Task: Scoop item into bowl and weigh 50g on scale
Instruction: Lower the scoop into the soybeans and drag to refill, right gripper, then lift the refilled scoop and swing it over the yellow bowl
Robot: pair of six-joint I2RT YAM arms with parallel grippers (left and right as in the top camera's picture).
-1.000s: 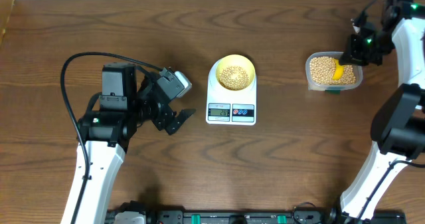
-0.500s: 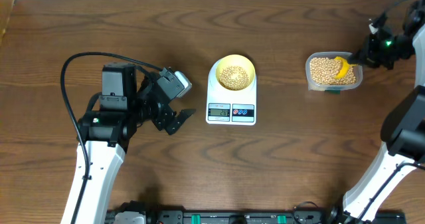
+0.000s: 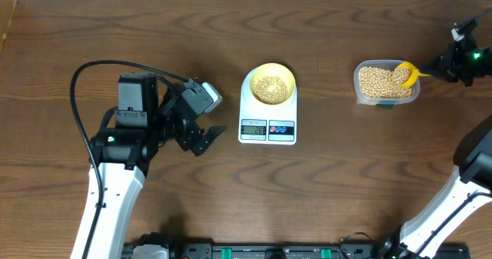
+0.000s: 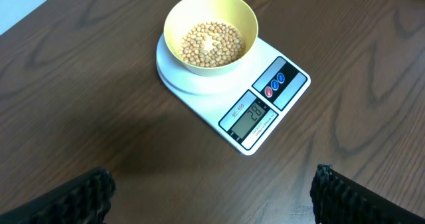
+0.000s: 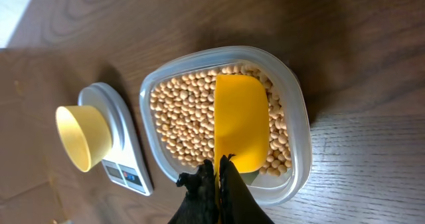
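While the left gripper (image 3: 207, 140) rests left of the scale (image 4: 292, 78) with its jaws spread wide and empty, we see the right gripper (image 5: 218, 165) clenched on the handle of the yellow scoop (image 5: 240, 121). The scoop lies in the clear container (image 5: 297, 111), on the beans (image 5: 179, 117) that fill it. The pale yellow bowl (image 4: 249, 14) stands on the scale's platform, its bottom covered with beans. Container and scale sit well apart on the wooden table (image 3: 346, 182).
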